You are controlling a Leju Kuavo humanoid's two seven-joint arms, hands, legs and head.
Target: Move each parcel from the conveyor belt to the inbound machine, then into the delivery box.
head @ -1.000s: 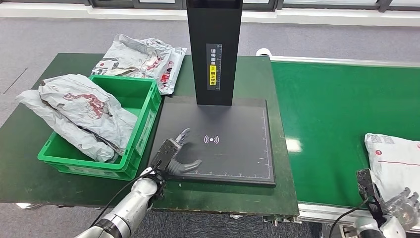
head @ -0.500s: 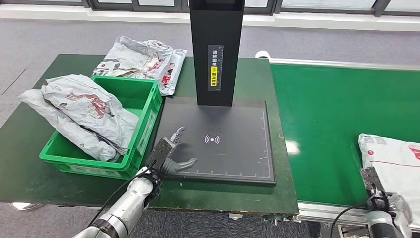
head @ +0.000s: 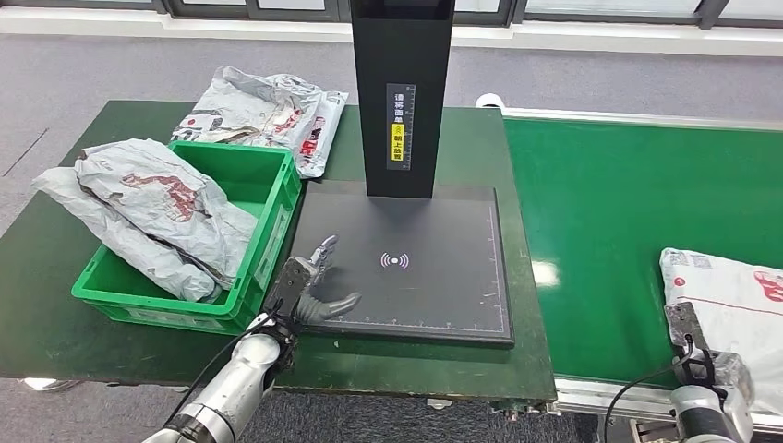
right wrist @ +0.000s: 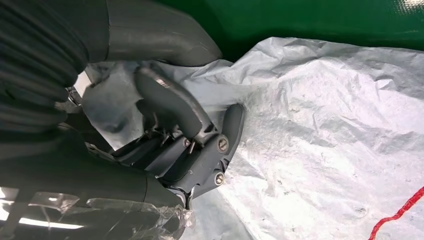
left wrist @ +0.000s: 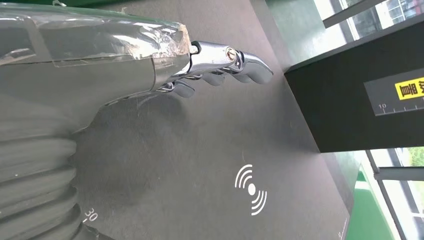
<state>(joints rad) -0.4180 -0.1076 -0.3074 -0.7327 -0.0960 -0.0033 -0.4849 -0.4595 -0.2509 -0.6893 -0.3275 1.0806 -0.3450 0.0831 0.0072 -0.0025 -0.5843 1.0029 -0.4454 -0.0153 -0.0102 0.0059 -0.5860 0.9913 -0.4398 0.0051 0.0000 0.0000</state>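
Starting at the left, a green delivery box [head: 270, 224] is seen on the dark green table [head: 37, 277], with crumpled grey parcels [head: 157, 208] piled in it and spilling over its far-left rim; another bagged parcel [head: 263, 111] lies on the table behind it. Just beside the box, the left hand [head: 309, 286] is held over the near-left corner of the inbound machine's black scan plate [head: 434, 277], fingers [left wrist: 235, 67] spread and nothing held. The machine's black column [head: 402, 92] rises at the plate's far edge.

Further right, the green conveyor belt [head: 628, 203] is seen, and at its near right edge lies the parcel to be moved [head: 729, 295], a white plastic mailer with red print. The right hand [head: 716, 378] is at its near corner; in the right wrist view the fingers [right wrist: 172, 107] are curled onto the wrinkled film, though whether a fold is truly pinched cannot be told.

The mailer is judged light, soft and floppy, with a slick skin likely to slide; a bunched corner or edge fold would be the surest hold, and sagging should be expected once it is lifted.

Grey carpet [head: 92, 65] is seen beyond the table, with window frames along the far wall.
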